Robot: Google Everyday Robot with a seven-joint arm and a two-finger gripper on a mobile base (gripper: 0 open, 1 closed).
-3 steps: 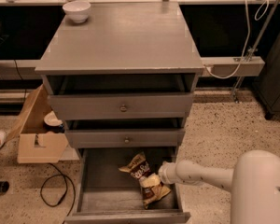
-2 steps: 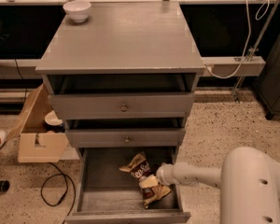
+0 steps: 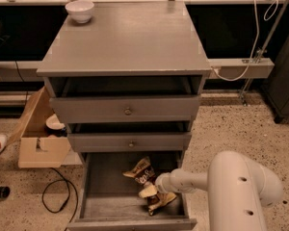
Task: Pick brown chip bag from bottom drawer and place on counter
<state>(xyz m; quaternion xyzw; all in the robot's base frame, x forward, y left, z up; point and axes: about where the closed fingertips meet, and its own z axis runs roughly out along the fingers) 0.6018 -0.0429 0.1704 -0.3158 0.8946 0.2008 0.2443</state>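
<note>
3 drawers (image 3: 127, 110), 1 chip bag (image 3: 143, 170), 1 bowl (image 3: 80, 9), 1 gripper (image 3: 152, 192) in btm drawer (image 3: 105, 198)

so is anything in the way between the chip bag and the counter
The gripper is at the chip bag in the bottom drawer. Lifting means clearing the two upper drawers, open above. A white bowl sits back left on the counter.

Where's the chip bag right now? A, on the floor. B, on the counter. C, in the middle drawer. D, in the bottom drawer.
D: the chip bag lies in the open bottom drawer, with the pincer down at it; the counter holds a bowl, no bag.
</note>
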